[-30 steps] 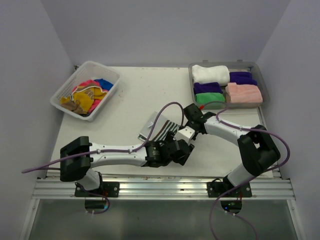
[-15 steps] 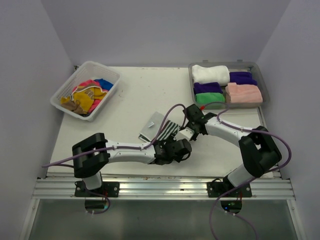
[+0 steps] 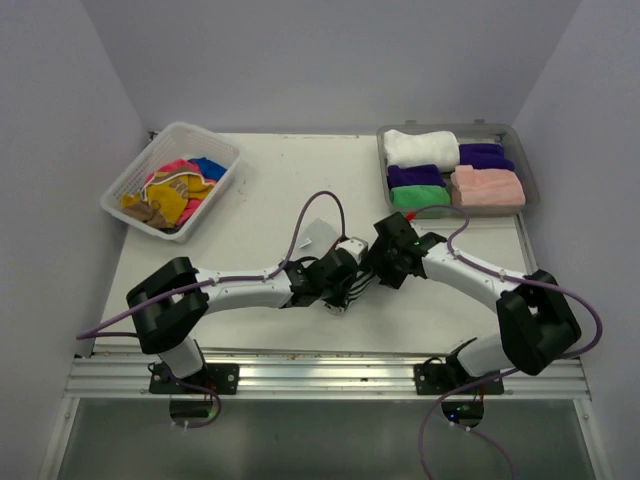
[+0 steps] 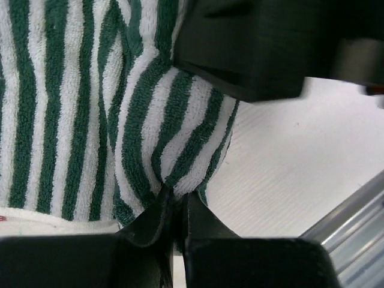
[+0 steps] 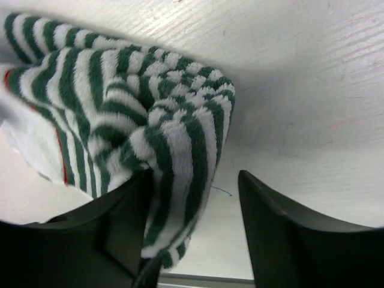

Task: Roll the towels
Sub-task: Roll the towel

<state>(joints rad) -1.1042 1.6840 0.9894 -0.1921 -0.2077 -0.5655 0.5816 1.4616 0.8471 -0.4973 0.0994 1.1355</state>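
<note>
At frame centre, step: we were rolling the striped towel (image 4: 60,90)
Left hand (image 4: 174,197): pinched it
Right hand (image 5: 192,183): wide
Next: right regrip

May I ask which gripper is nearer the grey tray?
Right. The right gripper is mid-table, on the tray's near side; the left gripper sits just left of it, farther away.

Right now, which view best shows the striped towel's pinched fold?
Left wrist: the striped towel fills the upper left of the frame, one fold pinched in the shut left pincer. Right wrist shows it bunched by the open right pincer. From above, the arms hide most of it.
</note>
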